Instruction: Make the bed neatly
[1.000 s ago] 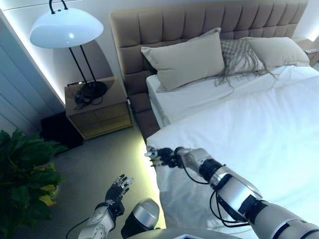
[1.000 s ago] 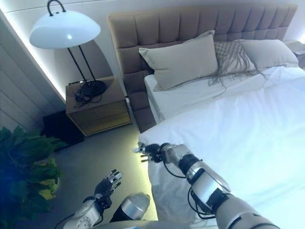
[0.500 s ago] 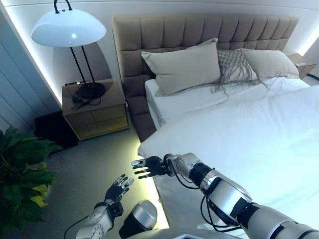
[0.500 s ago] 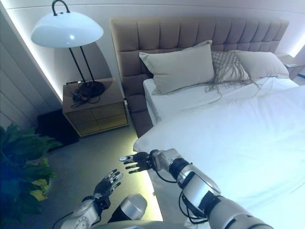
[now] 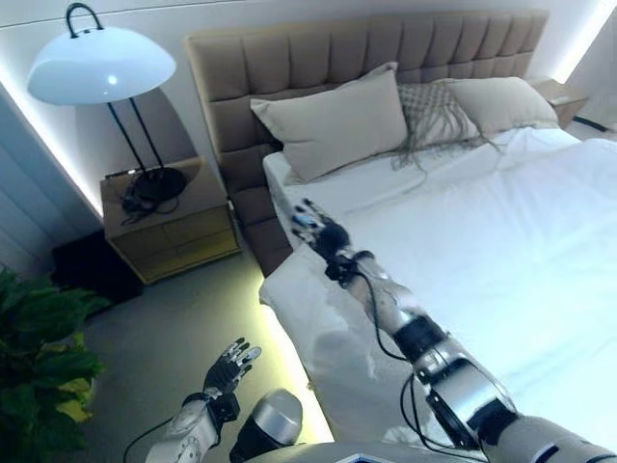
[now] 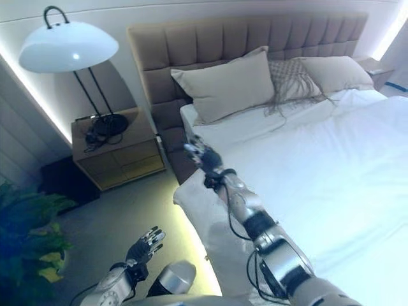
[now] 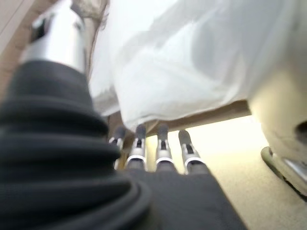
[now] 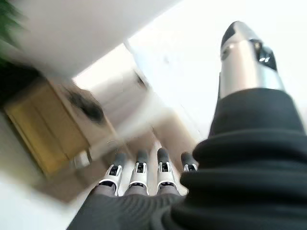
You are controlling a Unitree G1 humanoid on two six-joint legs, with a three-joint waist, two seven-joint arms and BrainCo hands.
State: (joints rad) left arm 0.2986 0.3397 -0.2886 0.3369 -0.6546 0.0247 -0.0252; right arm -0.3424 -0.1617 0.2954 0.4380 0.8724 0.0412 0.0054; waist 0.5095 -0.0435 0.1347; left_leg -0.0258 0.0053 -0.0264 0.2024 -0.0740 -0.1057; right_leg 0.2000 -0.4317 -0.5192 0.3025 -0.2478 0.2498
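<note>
The bed has a white duvet (image 5: 501,251) spread over most of it, with its top edge lying below a strip of bare white sheet (image 5: 357,193). A large beige pillow (image 5: 333,121), a fringed pillow (image 5: 434,106) and another beige pillow (image 5: 492,101) lean on the padded headboard (image 5: 289,58). My right hand (image 5: 313,227) is open and empty, stretched out above the duvet's near top corner; its straight fingers (image 8: 139,167) show in the right wrist view. My left hand (image 5: 229,365) is open and empty, well above the floor beside the bed, its fingers (image 7: 160,148) facing the duvet's hanging edge (image 7: 192,62).
A wooden nightstand (image 5: 174,227) stands left of the headboard with a white dome lamp (image 5: 101,63) on it. A green plant (image 5: 39,357) is at the far left. A grey floor strip (image 5: 183,309) runs between nightstand and bed.
My right hand has left the duvet's side edge, opened, and swung up and forward over the duvet's top corner. The camera has shifted. The left hand has stayed put.
</note>
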